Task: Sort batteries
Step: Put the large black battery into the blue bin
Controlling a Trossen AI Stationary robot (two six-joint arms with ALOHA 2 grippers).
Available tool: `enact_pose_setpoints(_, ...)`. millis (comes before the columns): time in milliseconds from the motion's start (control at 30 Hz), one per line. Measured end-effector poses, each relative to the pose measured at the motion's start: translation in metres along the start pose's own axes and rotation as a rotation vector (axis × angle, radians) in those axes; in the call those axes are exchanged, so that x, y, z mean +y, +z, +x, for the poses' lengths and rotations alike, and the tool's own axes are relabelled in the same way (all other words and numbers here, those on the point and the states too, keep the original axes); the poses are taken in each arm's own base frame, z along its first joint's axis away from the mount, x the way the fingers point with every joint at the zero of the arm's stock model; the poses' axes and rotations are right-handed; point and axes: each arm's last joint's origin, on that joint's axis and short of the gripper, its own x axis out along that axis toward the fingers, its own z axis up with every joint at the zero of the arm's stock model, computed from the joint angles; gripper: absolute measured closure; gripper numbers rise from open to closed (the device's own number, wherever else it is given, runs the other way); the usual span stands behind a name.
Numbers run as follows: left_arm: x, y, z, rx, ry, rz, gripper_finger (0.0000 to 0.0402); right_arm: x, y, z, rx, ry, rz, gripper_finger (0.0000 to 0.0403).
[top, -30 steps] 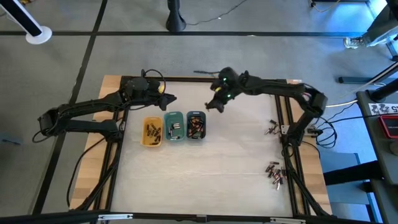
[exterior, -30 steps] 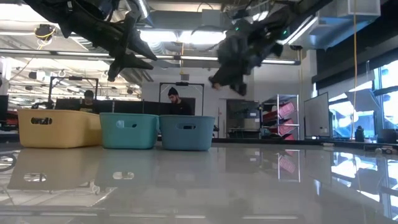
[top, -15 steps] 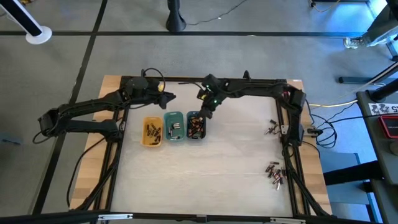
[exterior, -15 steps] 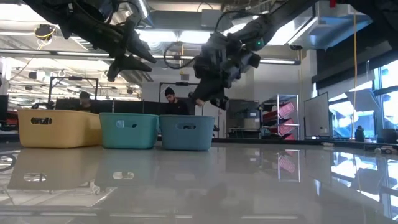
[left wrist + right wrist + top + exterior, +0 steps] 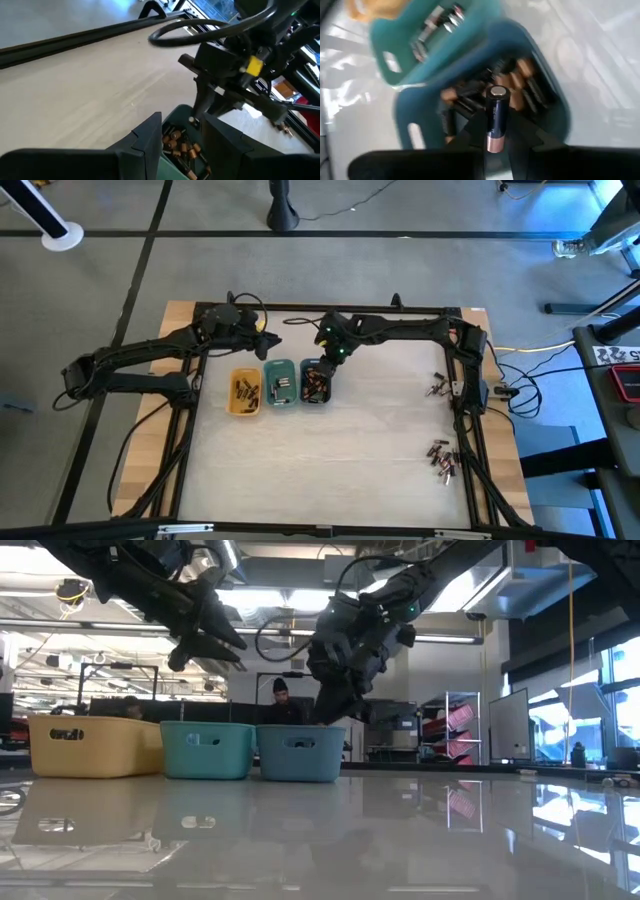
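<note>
The table is pale and glossy, with bare wood along its left edge; left of the frame's centre three small trays stand in a touching row, yellow tray, green tray, grey-blue tray; loose batteries lie in two clusters near the right edge.

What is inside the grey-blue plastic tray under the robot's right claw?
The grey-blue tray holds a heap of small copper-topped and dark batteries. The right gripper, shut on one dark battery, hangs above it and covers part of the heap.
</note>
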Motion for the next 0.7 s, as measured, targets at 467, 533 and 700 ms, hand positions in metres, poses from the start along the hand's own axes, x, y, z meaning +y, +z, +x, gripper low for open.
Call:
enact_pose_setpoints(467,-0.0007,-0.0002,0.0000,0.011,-0.024,0.031,0.0276,0.0029,-0.0047,0.0079,0.001,-0.102,0.056,0.0334)
enact_pose_setpoints(533,-0.0010,-0.0003,0.0000,0.015,-0.034,0.032,0.0276,0.0025,-0.0052,0.0078,0.006,-0.105,0.077,0.0316)
enact_pose_setpoints(700,-0.0014,-0.0006,0.0000,0.022,-0.045,0.032,0.0276,0.0028,-0.0055,0.0078,0.011,-0.095,0.087,0.0277)
